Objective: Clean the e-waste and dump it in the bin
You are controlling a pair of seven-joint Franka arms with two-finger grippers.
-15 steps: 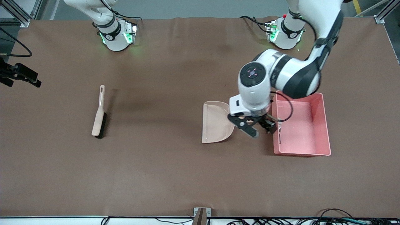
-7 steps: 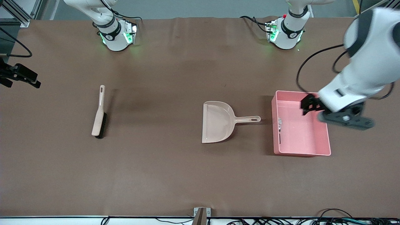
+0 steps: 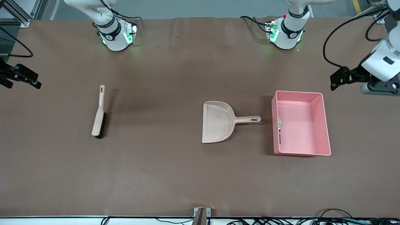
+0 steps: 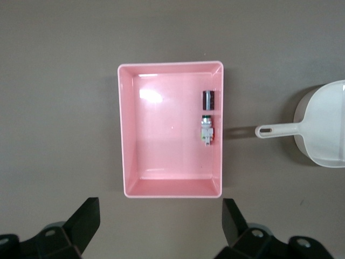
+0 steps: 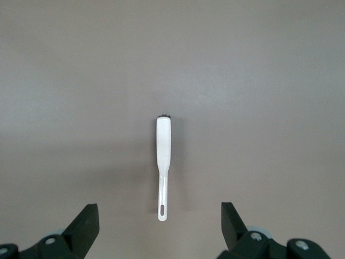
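E-waste (image 4: pixel 207 118) lying in bin (image 3: pixel 325 125); task looking done. Left gripper (image 3: pixel 364 82) hovering over tabletop beside bin, right gripper (image 5: pixel 159 237) over brush (image 5: pixel 163 167), jaws wide, empty. Next: parking arms.

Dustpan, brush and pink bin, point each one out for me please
dustpan (image 3: pixel 216 123), front view, on the flat scoop.
brush (image 3: pixel 98 117), front view, on the handle.
pink bin (image 4: pixel 161 135), left wrist view, on the bare floor inside.
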